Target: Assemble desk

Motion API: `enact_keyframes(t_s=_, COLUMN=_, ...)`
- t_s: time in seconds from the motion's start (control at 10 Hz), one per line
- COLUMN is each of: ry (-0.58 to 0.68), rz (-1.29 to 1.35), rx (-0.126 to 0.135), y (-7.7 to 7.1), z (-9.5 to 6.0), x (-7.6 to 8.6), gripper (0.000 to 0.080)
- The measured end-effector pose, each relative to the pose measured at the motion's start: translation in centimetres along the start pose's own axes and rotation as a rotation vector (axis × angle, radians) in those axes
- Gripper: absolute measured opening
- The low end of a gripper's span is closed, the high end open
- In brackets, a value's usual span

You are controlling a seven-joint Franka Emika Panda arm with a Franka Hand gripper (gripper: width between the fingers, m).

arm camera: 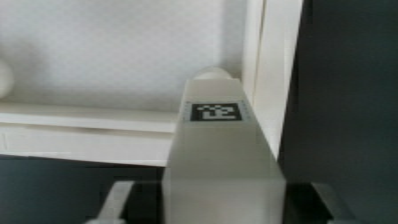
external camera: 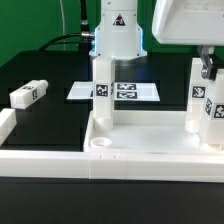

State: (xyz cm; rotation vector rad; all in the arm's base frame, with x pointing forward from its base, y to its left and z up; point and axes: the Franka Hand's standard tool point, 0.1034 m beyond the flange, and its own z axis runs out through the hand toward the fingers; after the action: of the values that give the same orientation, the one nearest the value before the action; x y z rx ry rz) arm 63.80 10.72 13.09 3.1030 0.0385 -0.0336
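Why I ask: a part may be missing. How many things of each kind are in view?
Desk top: 1
Legs: 4, three upright, one lying
Marker board: 1
Border rail: 1
Total: 7

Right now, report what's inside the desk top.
One leg stands in the exterior view's middle, a second leg at its right. A near corner socket is empty; leg bases hide what's beneath.

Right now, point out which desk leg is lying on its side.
The leg on the black table at the exterior view's left, apart from the desk top. It lies flat; the other legs stand upright on the desk top.
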Motion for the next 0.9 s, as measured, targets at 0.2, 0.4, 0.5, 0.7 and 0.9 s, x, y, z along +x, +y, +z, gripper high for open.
enact_keyframes(t_s=0.2, ry=0.000, rz=0.229, rx=0.005, y=0.18, z=-0.08, x=0.05, gripper=0.0286)
enact_keyframes(t_s=0.4, ry=-0.001, rz=0.394, rx=0.010, y=0.59, z=-0.06, x=0.11, gripper=0.0288)
enact_keyframes(t_s=0.5, ry=-0.005, rz=0.516, rx=0.016, y=0.56, z=0.03, x=0.03, gripper=0.0288)
enact_keyframes(t_s=0.7, ry=-0.012, rz=0.778, rx=0.026, y=0.52, z=0.34, x=-0.16, gripper=0.0288)
enact_keyframes(t_s=0.9, ry=-0.011, rz=0.997, rx=0.043, y=0.60, z=0.50, x=-0.12, gripper=0.0288)
